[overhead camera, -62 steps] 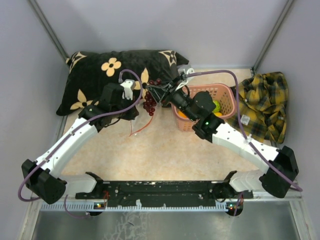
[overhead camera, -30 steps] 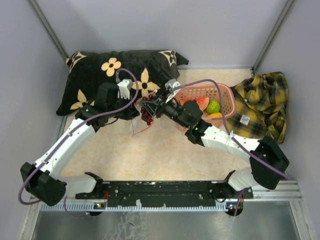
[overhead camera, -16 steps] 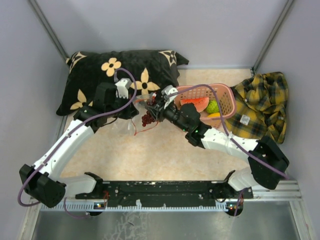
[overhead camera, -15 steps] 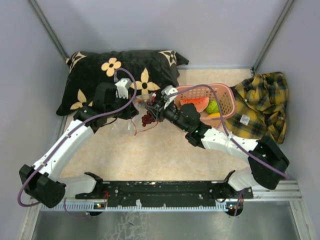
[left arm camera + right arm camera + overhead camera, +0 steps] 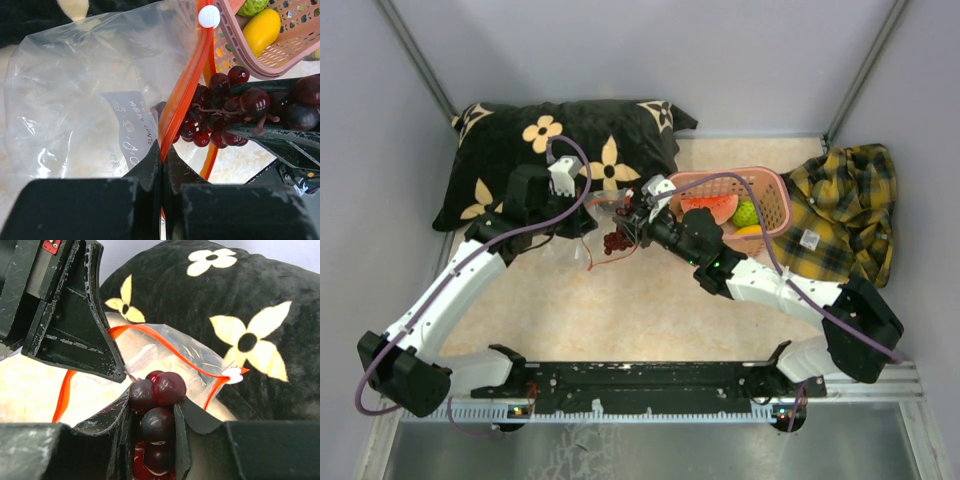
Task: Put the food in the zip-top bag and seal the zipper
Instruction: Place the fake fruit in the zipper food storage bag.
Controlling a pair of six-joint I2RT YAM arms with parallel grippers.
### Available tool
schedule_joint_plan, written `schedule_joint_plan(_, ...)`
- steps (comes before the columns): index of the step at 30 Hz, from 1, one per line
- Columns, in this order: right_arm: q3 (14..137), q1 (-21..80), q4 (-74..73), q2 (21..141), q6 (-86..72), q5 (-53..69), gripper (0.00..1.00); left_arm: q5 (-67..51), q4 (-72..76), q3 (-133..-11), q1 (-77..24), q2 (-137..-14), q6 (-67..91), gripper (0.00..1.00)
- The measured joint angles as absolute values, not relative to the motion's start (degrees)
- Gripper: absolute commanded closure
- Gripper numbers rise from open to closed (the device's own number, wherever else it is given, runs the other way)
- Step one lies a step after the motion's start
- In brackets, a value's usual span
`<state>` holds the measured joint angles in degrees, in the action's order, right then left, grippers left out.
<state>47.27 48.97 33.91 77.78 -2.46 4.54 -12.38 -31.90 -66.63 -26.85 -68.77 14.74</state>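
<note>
Loading step, grapes first: left end effector (image 5: 162, 150) is clamped shut on the zipper (image 5: 186, 85), holding the zip-top bag (image 5: 75, 100) mouth up just left of the pink basket (image 5: 775, 195); right end effector (image 5: 152, 412) grips the grape bunch (image 5: 225, 112) right at that mouth, btw bag and basket. Next, I'd judge: push grapes in past the strip, then let go w/o snagging; watermelon slice (image 5: 715, 207), green fruit (image 5: 747, 213) and yellow piece (image 5: 260, 30) wait in the basket.

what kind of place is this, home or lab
Probably a robot lab test cell, not a home: plain grey walls box in the table, a black mounting rail edges it, and the pillow and pink basket look like props.
</note>
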Motion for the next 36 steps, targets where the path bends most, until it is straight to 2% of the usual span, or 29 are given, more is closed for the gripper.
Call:
schedule_joint_plan(21, 47.6, 49.0, 50.3, 83.7, -9.2, 12.7, 1.00, -18.3, -30.9, -66.3, -26.9, -68.8, 14.9, 1.00)
schedule_joint_plan(36, 51.6, 49.0, 44.4, 80.6, -2.8, 24.7, 1.00, -18.5, -30.9, -66.1, -26.8, -70.2, 15.2, 1.00)
